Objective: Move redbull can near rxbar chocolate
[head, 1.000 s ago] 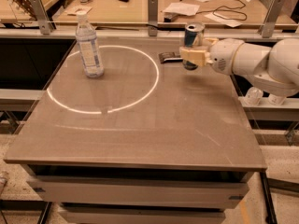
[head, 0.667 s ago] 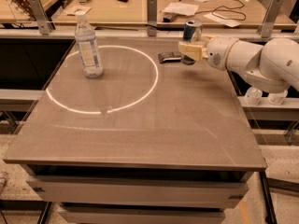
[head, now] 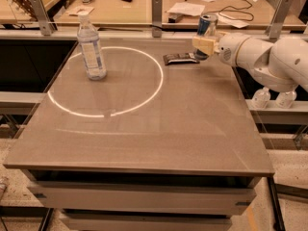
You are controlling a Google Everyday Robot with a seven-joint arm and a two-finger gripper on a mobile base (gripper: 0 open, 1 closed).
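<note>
At far right edge of table (head: pixel 144 143), white arm (head: pixel 269 57) hangs low; gripper (head: pixel 204 46) clamps redbull can (head: pixel 208 24) upright, just right of rxbar chocolate (head: pixel 180 58). Best: lower straight, can vertical, release without nudging bar.

Robotics lab: end effector (head: pixel 205 44) above test table (head: pixel 168 129), cluttered workbenches (head: pixel 139 8) behind.

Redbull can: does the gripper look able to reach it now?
Likely yes: the gripper is at the redbull can, seemingly closed on its lower part. The rxbar chocolate lies flat beside them, not in between.
</note>
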